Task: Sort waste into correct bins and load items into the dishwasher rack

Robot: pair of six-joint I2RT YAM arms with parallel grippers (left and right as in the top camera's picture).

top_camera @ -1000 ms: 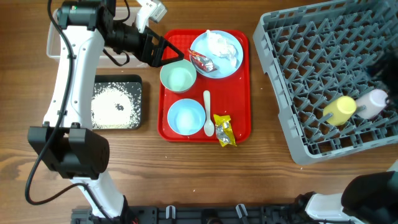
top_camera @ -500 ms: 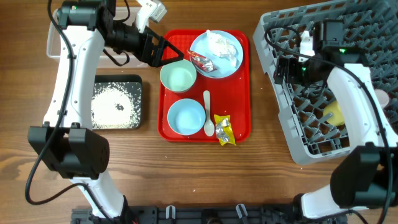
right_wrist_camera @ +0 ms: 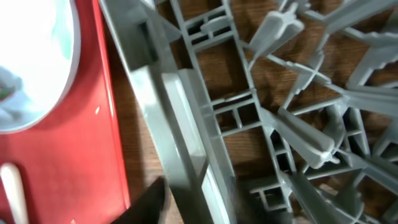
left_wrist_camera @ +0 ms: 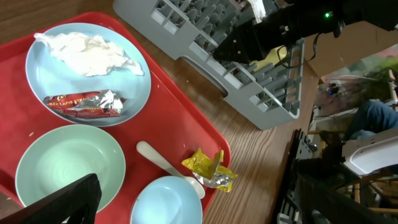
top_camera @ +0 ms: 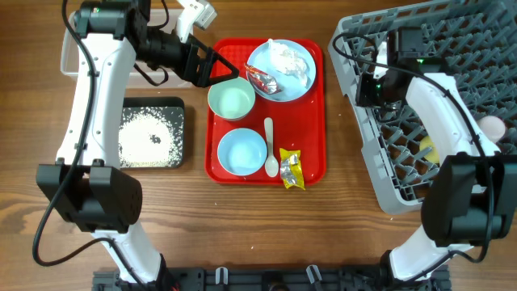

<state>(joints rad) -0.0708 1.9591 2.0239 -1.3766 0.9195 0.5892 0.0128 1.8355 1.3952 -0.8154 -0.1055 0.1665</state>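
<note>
On the red tray, a light blue plate (top_camera: pixel 297 74) carries a crumpled white tissue (top_camera: pixel 283 55) and a red wrapper (top_camera: pixel 262 79). A mint bowl (top_camera: pixel 232 101), a blue bowl (top_camera: pixel 241 152), a white spoon (top_camera: pixel 270 149) and a yellow wrapper (top_camera: pixel 291 168) lie below it. My left gripper (top_camera: pixel 212 69) hangs open just above the mint bowl (left_wrist_camera: pixel 68 174). My right gripper (top_camera: pixel 367 87) sits at the left wall of the grey dishwasher rack (top_camera: pixel 452 48). One dark finger (right_wrist_camera: pixel 146 205) shows on each side of that wall (right_wrist_camera: pixel 180 112). A yellow cup (top_camera: pixel 432 147) and a pink cup (top_camera: pixel 493 127) lie in the rack.
A black tray (top_camera: pixel 176 105) holding rice grains sits left of the red tray (top_camera: pixel 315 121). A clear tub (top_camera: pixel 73 56) lies behind the left arm, mostly hidden. The rack's left wall stands close to the red tray's right edge.
The right arm has swung from the rack's right side across to its left wall. The left arm and everything on the tray stay still.
</note>
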